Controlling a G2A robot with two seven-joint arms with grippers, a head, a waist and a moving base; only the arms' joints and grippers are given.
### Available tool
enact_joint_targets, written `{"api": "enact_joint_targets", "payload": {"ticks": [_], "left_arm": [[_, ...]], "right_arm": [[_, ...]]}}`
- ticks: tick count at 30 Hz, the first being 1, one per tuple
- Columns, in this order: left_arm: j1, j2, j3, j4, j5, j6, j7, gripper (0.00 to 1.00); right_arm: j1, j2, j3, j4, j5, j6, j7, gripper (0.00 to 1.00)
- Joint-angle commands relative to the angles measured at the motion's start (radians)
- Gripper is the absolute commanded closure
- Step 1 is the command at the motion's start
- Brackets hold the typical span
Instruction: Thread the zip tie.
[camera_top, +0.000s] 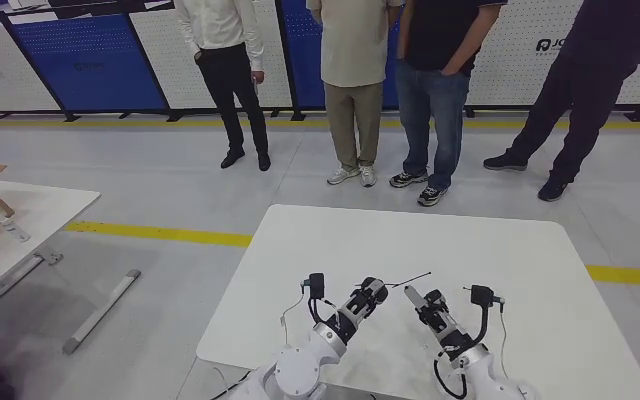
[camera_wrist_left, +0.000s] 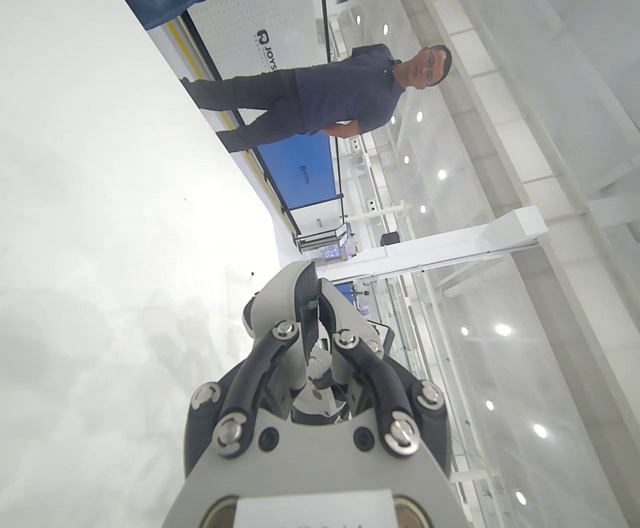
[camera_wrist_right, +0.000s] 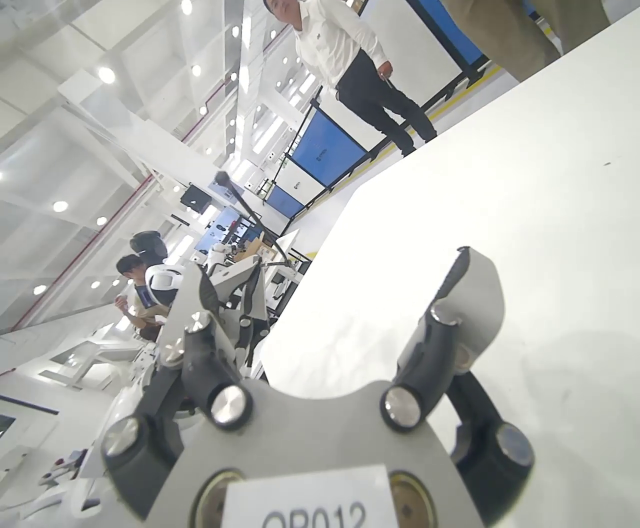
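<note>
A thin black zip tie (camera_top: 408, 280) sticks out of my left gripper (camera_top: 374, 290) and slants up over the white table (camera_top: 500, 250) toward its middle. In the left wrist view that gripper (camera_wrist_left: 312, 300) is shut, its dark pads (camera_wrist_left: 307, 290) pressed together on the tie's end. In the right wrist view the zip tie (camera_wrist_right: 239, 197) rises as a dark strip from the left gripper (camera_wrist_right: 235, 280) farther off. My right gripper (camera_top: 410, 293) sits just to the right of the tie near the table's front. It is open (camera_wrist_right: 330, 285), with nothing between its fingers (camera_wrist_right: 467, 280).
Several people stand on the floor beyond the table's far edge (camera_top: 420, 212). A second white table (camera_top: 40, 215) stands off to the left. Bare tabletop stretches ahead and to the right of both grippers.
</note>
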Motion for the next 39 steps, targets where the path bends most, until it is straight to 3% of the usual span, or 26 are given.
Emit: {"api": "enact_joint_targets", "payload": {"ticks": [1,7,9,17,18,19,21,22,39], "left_arm": [[0.000,0.000,0.000,0.000,0.000,0.000,0.000,1.00],[-0.001,-0.002,0.015,0.004,0.025,0.018,0.004,1.00],[-0.001,-0.003,0.020,0.000,0.029,0.024,0.011,1.00],[-0.001,-0.003,0.023,0.003,0.031,0.026,0.012,1.00],[-0.002,-0.004,0.025,0.003,0.036,0.028,0.014,1.00],[-0.002,-0.004,0.027,0.003,0.037,0.028,0.016,1.00],[-0.002,-0.005,0.029,0.002,0.038,0.029,0.024,1.00],[-0.003,-0.006,0.029,0.000,0.033,0.028,0.031,1.00],[-0.030,-0.017,0.051,0.014,0.044,0.048,0.049,1.00]], "right_arm": [[0.000,0.000,0.000,0.000,0.000,0.000,0.000,0.00],[0.011,0.000,0.008,-0.006,0.093,-0.018,0.042,0.00],[0.016,-0.001,0.006,-0.014,0.083,0.016,0.035,0.00],[0.016,-0.001,0.004,-0.012,0.090,0.015,0.035,0.00],[0.020,0.000,0.007,-0.012,0.098,0.013,0.042,0.17],[0.020,0.000,0.008,-0.011,0.101,0.009,0.044,0.53],[0.020,0.001,0.009,-0.012,0.107,0.003,0.053,0.93],[0.021,0.002,0.009,-0.012,0.108,0.001,0.069,1.00],[0.027,0.007,0.009,-0.026,0.126,0.001,0.101,1.00]]}}
